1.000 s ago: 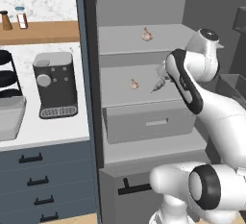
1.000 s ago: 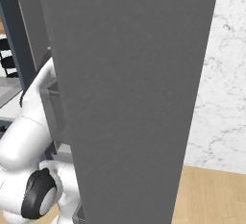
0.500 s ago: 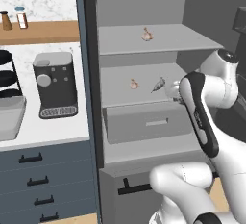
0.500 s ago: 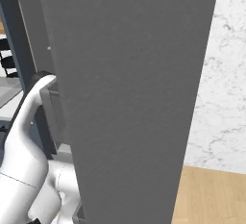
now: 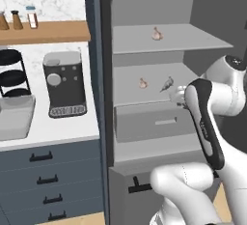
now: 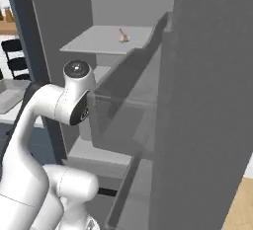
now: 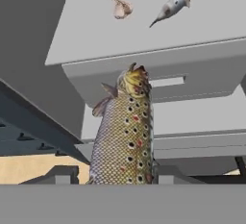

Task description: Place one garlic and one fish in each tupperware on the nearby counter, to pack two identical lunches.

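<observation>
From the left base view we look into an open fridge (image 5: 159,74). One garlic (image 5: 157,34) sits on the top shelf, and a second garlic (image 5: 143,83) lies on the middle shelf with a fish (image 5: 167,83) near it. Our arm reaches in at that level, so the hand is partly hidden behind the forearm. On the counter (image 5: 53,130) to the left stand a coffee machine (image 5: 64,84), a black rack (image 5: 12,77) and a tupperware (image 5: 17,118), where we judge the food must go.

From the right base view the fridge door (image 6: 207,100) blocks most of the inside; the top-shelf garlic shows beyond it.

From the hand view a spotted fish (image 7: 125,136) rises straight up from the gripper (image 7: 122,182), so we judge the jaws partly closed on it, though the fingertips themselves are hidden. It appears held by the tail end, head pointing at the shelf. Beyond lie the middle-shelf garlic and fish, just above the drawer (image 7: 163,81).
</observation>
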